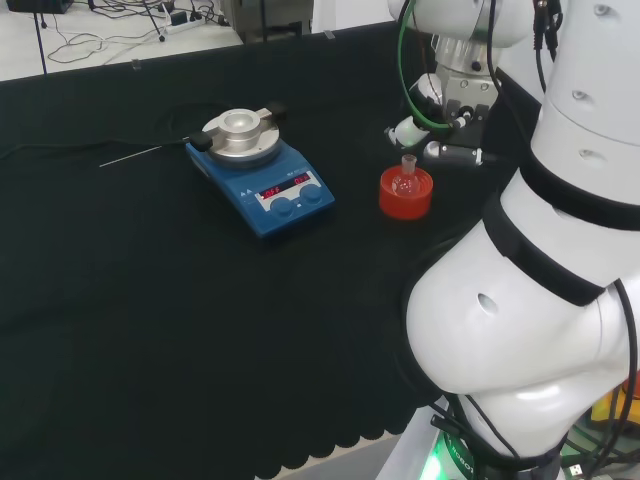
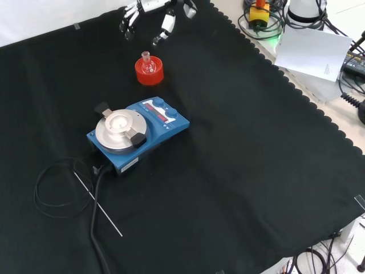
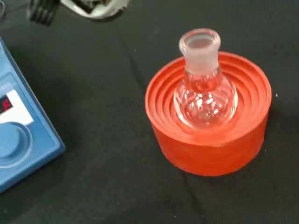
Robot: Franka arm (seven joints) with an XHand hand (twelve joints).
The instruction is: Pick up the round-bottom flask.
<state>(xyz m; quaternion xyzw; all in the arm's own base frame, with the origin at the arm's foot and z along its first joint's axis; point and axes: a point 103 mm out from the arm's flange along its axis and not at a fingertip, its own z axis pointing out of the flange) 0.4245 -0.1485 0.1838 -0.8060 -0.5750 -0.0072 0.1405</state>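
A small clear round-bottom flask (image 3: 204, 91) stands upright in a red ribbed ring stand (image 3: 210, 144) on the black cloth. The front view has the flask (image 2: 147, 61) and stand (image 2: 149, 73) near the top middle. In the head view the flask (image 1: 407, 170) sits in its stand (image 1: 405, 194) just left of the arm. The black and white hand (image 2: 149, 12) hovers above and beyond the flask in the front view, fingers spread and relaxed, holding nothing. In the head view the hand (image 1: 440, 125) hangs just right of and above the flask.
A blue hotplate stirrer (image 2: 137, 132) with a round metal top stands in front of the stand in the front view, its black cable and a thin metal probe (image 2: 98, 205) trailing toward the cloth's near left. Its corner (image 3: 18, 135) lies close to the stand in the wrist view.
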